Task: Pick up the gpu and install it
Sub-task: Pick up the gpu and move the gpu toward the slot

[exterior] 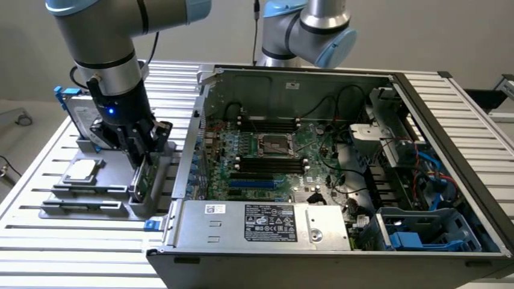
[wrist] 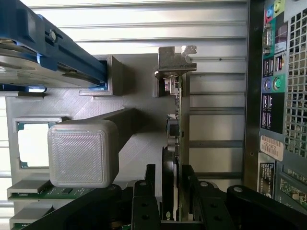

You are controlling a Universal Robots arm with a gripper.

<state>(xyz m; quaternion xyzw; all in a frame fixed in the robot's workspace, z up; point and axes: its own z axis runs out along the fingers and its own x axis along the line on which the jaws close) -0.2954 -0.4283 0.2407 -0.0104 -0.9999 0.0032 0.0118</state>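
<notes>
Tool [wrist: 170, 194] wide astride one upright gpu [wrist: 178, 112], one gray rack [wrist: 139, 148].

I count two robot arms over the one slatted worktop [exterior: 48, 241]: one arm [exterior: 105, 54] at nine o'clock from the open computer case [exterior: 418, 102], a second arm [exterior: 309, 30] at twelve. There is one claw [wrist: 168, 211], on the nine-o'clock arm, with two black fingers [wrist: 144, 206]. The single case has one labelled power supply [exterior: 269, 223] at its six o'clock. One grey holder [exterior: 112, 174] at nine o'clock carries one gpu [wrist: 173, 134], one hard drive [exterior: 80, 111] with blue rails and one square silver chip [exterior: 83, 170].
</notes>
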